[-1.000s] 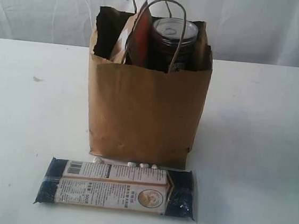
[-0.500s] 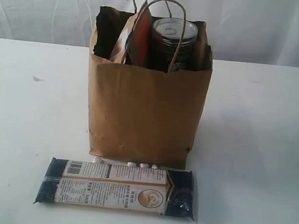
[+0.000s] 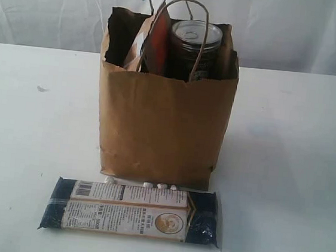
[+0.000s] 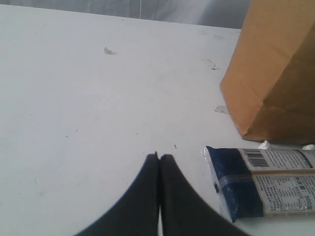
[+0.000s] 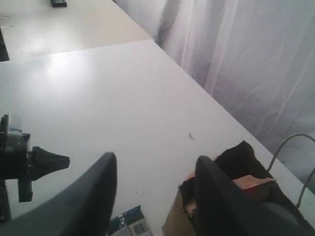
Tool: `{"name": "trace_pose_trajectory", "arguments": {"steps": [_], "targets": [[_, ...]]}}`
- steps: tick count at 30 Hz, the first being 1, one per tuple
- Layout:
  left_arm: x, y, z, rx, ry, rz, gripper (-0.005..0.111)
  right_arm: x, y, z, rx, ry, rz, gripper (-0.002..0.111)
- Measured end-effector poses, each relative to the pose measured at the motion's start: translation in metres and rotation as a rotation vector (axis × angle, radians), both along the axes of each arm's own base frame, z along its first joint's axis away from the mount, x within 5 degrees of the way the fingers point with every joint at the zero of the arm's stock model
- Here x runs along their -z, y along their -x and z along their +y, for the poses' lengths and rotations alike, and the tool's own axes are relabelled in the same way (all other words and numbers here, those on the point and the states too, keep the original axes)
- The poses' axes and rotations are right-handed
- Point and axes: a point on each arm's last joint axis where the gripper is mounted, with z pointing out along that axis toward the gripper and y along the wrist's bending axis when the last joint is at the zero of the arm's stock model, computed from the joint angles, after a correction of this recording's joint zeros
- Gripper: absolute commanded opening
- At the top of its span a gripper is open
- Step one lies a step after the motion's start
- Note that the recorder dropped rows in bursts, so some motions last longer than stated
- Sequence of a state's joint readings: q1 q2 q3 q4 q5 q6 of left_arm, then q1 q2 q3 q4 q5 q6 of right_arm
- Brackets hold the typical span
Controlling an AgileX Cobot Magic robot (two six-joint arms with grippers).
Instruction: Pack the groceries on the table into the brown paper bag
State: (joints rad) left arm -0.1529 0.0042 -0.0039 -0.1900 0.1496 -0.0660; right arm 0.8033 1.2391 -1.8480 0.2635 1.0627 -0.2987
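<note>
The can and pouch are seen packed in the bag, mid-table. Only the packet is left out, just before the bag toward the near edge. The left gripper is closed on nothing. The right gripper is parted and empty.

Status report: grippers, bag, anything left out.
Left gripper shut, empty. Right gripper open, empty. Long dark-blue packet unpacked, flat on table before brown paper bag. No obstruction seen.

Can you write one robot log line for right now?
bag: upright, pouch and can inside | dark-blue packet: on table, outside bag | left claw: shut, empty | right claw: open, empty
</note>
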Motion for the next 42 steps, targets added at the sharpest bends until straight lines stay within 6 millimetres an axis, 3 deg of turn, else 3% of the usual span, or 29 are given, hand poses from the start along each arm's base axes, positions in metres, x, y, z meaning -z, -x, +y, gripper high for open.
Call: {"name": "trace_pose_trajectory", "arguments": {"steps": [10, 14, 26, 42], "targets": [[0.000, 0.000, 0.000, 0.000, 0.000, 0.000, 0.000, 0.003, 0.056, 0.010, -0.336, 0.038, 0.120, 0.046], [0.000, 0.000, 0.000, 0.000, 0.000, 0.000, 0.000, 0.016, 0.069, 0.022, -0.448, 0.065, 0.191, 0.046], [0.000, 0.000, 0.000, 0.000, 0.000, 0.000, 0.000, 0.058, 0.078, 0.056, -0.503, 0.075, 0.339, 0.046], [0.000, 0.000, 0.000, 0.000, 0.000, 0.000, 0.000, 0.066, 0.073, 0.073, -0.429, 0.029, 0.335, 0.046]]}}
